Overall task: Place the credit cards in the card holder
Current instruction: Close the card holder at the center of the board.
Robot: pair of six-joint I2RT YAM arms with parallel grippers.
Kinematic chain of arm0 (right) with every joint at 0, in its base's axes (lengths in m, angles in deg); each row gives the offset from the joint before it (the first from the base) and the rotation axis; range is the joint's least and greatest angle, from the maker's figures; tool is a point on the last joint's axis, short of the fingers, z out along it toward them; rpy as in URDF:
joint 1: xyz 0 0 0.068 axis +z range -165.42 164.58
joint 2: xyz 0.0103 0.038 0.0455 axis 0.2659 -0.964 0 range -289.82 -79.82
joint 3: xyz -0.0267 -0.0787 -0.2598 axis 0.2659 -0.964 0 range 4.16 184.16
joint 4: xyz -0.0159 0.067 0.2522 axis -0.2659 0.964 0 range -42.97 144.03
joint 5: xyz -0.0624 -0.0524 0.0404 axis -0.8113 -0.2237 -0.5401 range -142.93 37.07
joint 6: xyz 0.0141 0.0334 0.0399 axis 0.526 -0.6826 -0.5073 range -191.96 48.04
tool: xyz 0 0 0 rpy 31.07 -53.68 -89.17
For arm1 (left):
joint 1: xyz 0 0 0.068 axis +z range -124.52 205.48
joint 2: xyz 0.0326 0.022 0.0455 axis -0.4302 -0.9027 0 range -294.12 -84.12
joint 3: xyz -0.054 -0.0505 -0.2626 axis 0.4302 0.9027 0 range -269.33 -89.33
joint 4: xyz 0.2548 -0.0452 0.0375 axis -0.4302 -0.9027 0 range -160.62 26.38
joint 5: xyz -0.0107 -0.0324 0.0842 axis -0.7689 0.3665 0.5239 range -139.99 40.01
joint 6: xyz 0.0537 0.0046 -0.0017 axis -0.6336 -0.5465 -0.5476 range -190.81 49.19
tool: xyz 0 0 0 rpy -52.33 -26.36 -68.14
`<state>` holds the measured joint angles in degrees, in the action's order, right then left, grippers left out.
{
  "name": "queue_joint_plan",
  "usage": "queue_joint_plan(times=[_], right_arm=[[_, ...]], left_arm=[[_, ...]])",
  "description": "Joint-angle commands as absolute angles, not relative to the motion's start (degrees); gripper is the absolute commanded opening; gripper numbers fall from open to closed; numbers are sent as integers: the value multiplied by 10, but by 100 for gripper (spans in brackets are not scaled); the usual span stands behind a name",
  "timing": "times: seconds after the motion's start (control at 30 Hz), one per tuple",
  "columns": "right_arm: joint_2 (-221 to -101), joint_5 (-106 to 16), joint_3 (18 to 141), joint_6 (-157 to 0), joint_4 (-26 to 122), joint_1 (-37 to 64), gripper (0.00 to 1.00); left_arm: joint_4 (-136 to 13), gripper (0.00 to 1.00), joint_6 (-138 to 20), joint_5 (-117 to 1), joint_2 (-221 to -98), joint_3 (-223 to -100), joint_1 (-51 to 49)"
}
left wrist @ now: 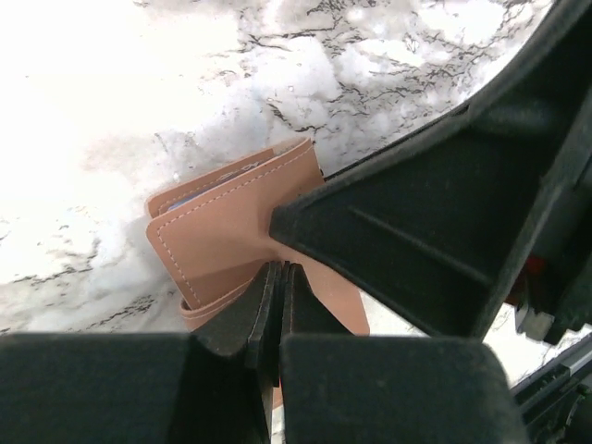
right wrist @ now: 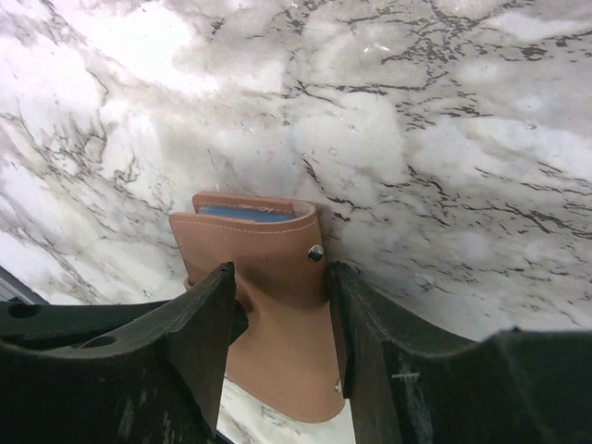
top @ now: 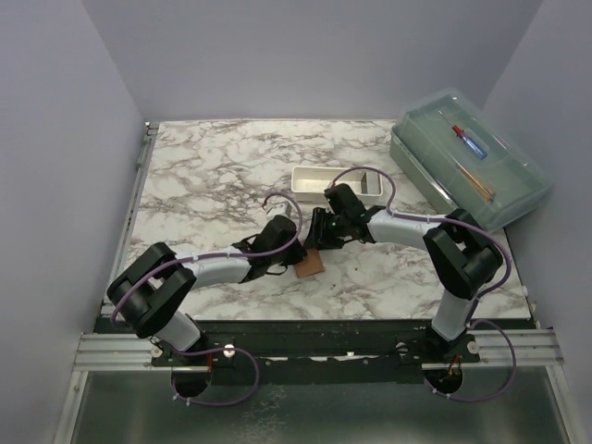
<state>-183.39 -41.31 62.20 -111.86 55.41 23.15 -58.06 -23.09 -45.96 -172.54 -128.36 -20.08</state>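
Observation:
The tan card holder [top: 311,265] lies half folded on the marble table between both grippers. Its upper panel with the snap dot [right wrist: 315,252] stands over the longer lower panel. The blue edge of a credit card [right wrist: 242,213] shows inside the fold, and it also shows in the left wrist view [left wrist: 199,196]. My right gripper [right wrist: 282,277] is open and straddles the card holder [right wrist: 268,268], one finger close to each side. My left gripper [left wrist: 280,273] is shut, its tips against the card holder [left wrist: 222,240] from the left. Whether it pinches leather is hidden.
A white rectangular tray [top: 305,176] stands just behind the grippers. A large clear lidded box [top: 467,157] with pens inside sits at the back right. The right gripper's black finger [left wrist: 435,213] crosses the left wrist view close above the left fingertips.

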Motion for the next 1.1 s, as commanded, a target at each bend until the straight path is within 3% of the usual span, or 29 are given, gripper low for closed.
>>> queue_joint_plan(times=[0.0, 0.27, 0.53, 0.83, 1.07], right_arm=[[-1897, -443, 577, -1121, 610, 242, 52], [-1903, -444, 573, -1125, 598, 242, 52], [-1905, -446, 572, -1125, 589, 242, 52], [-1906, -437, 588, -1123, 608, 242, 52], [-1881, -454, 562, -1117, 606, 242, 53]], left_arm=[[-590, 0, -221, -371, -1716, -1171, -214], [-519, 0, -223, -375, -1692, -1115, -216], [-554, 0, -209, -422, -1725, -1158, -217], [-568, 0, -257, -382, -1723, -1168, -216], [-547, 0, -201, -364, -1765, -1150, -244]])
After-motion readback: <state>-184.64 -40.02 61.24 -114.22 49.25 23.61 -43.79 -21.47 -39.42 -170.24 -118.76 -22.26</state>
